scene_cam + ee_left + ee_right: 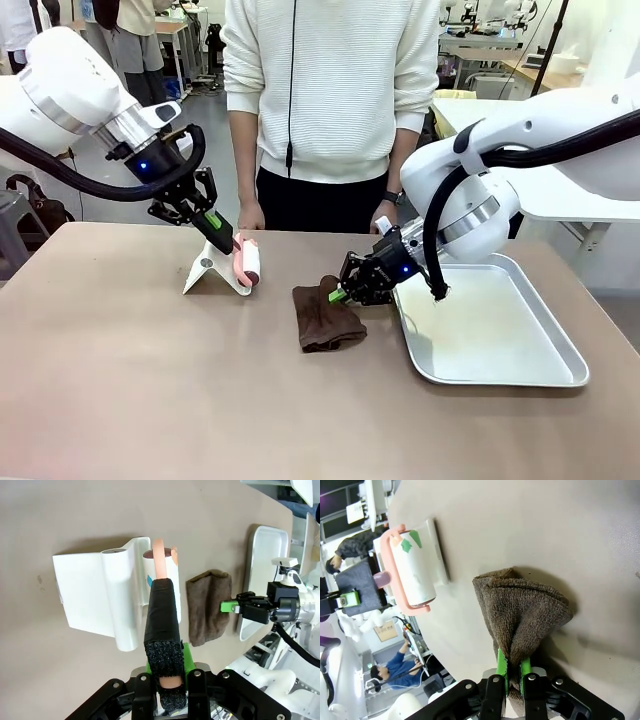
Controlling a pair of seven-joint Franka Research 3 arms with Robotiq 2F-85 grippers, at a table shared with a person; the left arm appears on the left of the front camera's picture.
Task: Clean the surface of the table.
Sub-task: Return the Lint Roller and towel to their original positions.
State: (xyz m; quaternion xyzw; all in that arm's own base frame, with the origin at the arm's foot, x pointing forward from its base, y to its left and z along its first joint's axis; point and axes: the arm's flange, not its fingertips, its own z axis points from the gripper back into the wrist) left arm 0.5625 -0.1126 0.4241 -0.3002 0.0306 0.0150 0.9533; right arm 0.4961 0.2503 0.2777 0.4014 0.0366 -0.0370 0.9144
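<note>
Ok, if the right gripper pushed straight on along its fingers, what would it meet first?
Beyond the brown cloth it already pinches, the right gripper would probably meet the table top; depth is uncertain.

Bright, even overhead light; soft shadows on the surface [120, 380], mild glare on the tray [500, 330]; wrist views perhaps bend at edges.

Matt table [150, 400], fuzzy brown cloth [326, 317]
</note>
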